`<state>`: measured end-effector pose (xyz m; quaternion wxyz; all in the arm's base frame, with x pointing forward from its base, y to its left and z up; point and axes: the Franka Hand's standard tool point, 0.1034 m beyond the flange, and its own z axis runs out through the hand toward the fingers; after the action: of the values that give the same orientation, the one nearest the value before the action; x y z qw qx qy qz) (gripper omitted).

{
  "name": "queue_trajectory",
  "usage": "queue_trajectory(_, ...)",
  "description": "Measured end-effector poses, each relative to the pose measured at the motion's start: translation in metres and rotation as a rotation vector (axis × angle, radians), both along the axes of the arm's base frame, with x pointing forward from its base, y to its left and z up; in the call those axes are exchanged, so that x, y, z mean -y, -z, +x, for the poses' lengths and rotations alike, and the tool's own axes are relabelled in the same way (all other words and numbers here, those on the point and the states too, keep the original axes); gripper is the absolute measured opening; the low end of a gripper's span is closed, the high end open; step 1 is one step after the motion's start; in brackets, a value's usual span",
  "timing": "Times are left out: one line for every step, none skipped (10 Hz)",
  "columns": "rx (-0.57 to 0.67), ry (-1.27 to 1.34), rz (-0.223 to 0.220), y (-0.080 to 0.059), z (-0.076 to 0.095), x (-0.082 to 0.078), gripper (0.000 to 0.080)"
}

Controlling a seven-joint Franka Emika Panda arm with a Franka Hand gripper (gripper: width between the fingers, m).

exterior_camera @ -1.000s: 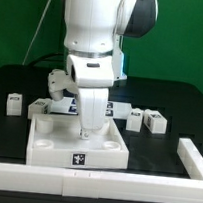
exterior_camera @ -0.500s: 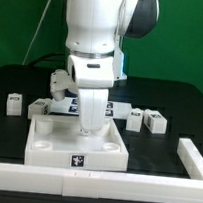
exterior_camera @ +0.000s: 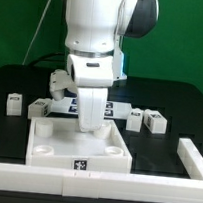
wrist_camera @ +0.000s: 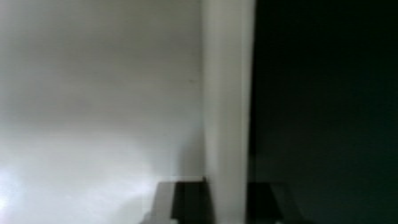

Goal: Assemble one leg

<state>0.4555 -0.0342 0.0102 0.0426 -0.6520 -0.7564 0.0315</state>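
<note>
Fingers (exterior_camera: 87, 126) low over top (exterior_camera: 46, 154); closed. Leg (exterior_camera: 154, 121) loose on table (exterior_camera: 180, 102). Judged step: gripping the top to move it; next needs it slid right along the frame

The exterior camera is sitting off the arm (exterior_camera: 94, 29), slightly raised, facing it head-on across the counter (exterior_camera: 180, 102) at middle range. The wrist camera is looking from very close at a blurred white surface (wrist_camera: 98, 100) beside darkness. The shared area cannot be told.
</note>
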Motion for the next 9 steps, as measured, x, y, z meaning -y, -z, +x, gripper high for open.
queue_trajectory(0.0,0.0,0.0,0.0,0.0,0.0,0.0067)
queue_trajectory(0.0,0.0,0.0,0.0,0.0,0.0,0.0067)
queue_trajectory(0.001,0.019,-0.001,0.0,0.0,-0.002,0.0067)
queue_trajectory(0.005,0.063,-0.003,0.001,0.0,-0.01,0.0067)
queue_trajectory(0.013,0.091,0.0,0.001,0.002,-0.02,0.0067)
queue_trajectory(0.015,0.135,0.001,0.001,0.004,-0.034,0.0067)
queue_trajectory(0.018,0.148,0.006,0.001,0.008,-0.051,0.0067)
queue_trajectory(0.023,0.135,0.013,0.001,0.013,-0.061,0.0067)
queue_trajectory(0.027,0.146,0.017,0.0,0.017,-0.071,0.0067)
